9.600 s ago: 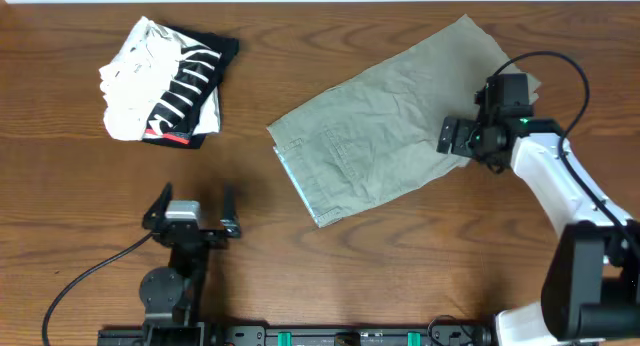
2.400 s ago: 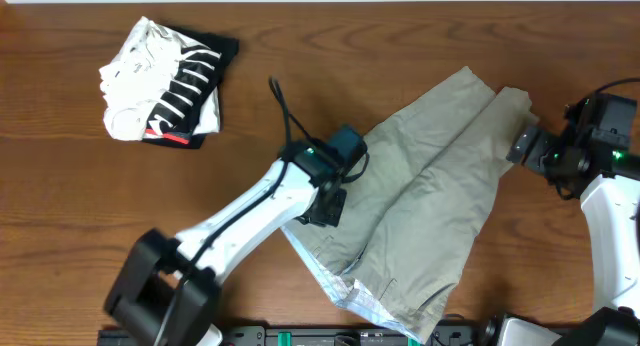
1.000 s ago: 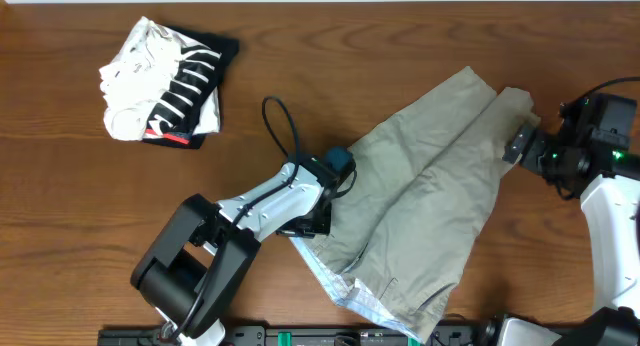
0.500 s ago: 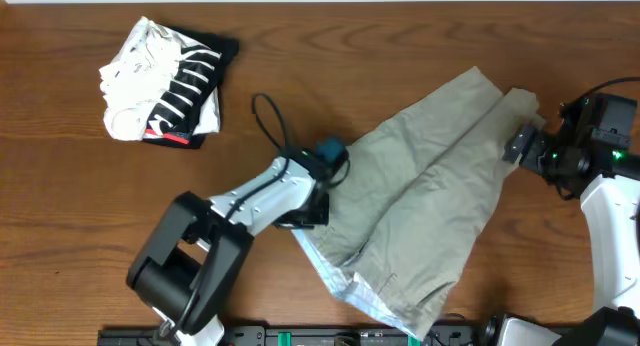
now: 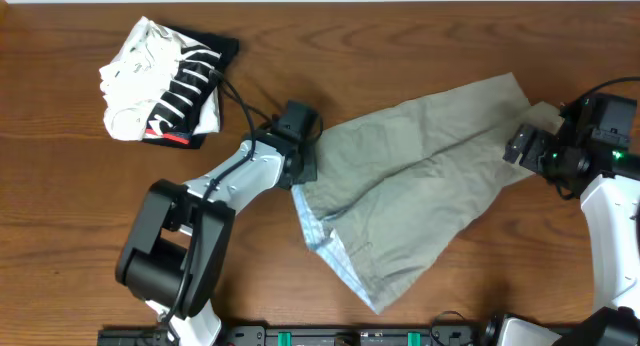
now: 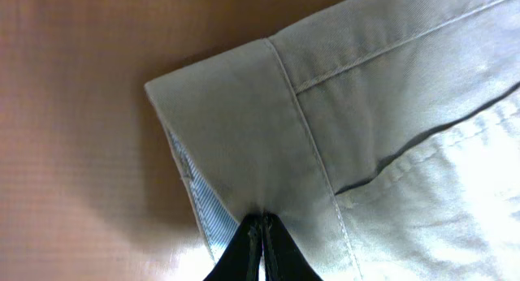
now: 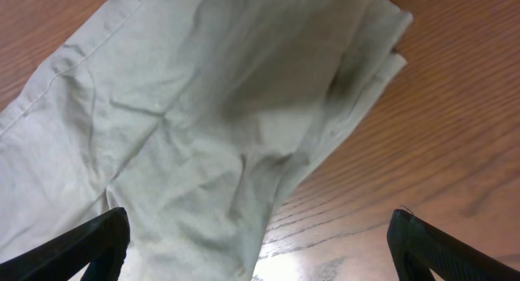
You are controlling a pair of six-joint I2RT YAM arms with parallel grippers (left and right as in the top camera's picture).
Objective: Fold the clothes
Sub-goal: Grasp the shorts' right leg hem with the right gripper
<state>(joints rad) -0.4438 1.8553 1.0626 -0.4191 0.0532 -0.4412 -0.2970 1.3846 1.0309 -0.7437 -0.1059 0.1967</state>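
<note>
Dragged up and to the left over the last half second, the waistband corner of the khaki shorts [image 5: 420,196] now sits farther from the robot's base and nearer the striped garment [image 5: 165,81]. The cloth has been drawn out longer and flatter across the tabletop [image 5: 60,186]. The left arm [image 5: 230,181] did the pulling. In its wrist view the left jaws are pressed fully together on the waistband corner, and the pale blue inner waistband [image 6: 195,192] peeks out beside the pinch. Holding that corner looks meant to tension the fabric and square it up before a fold.

The right arm [image 5: 610,201] waits at the far end. The right jaws are spread as wide as they go and hold nothing, and the leg hem [image 7: 382,37] lies on the wood under them. They seem placed to take that end once the cloth settles.

The shorts lie diagonally between the two arms, still creased through the middle. Their lower waistband corner is turned back, showing the blue lining [image 5: 322,241]. The folded striped garment rests well apart at the far left and is untouched.

The tabletop is dark brown wood with visible grain. A pale strip runs along its far edge, and a black rail borders the near side.
</note>
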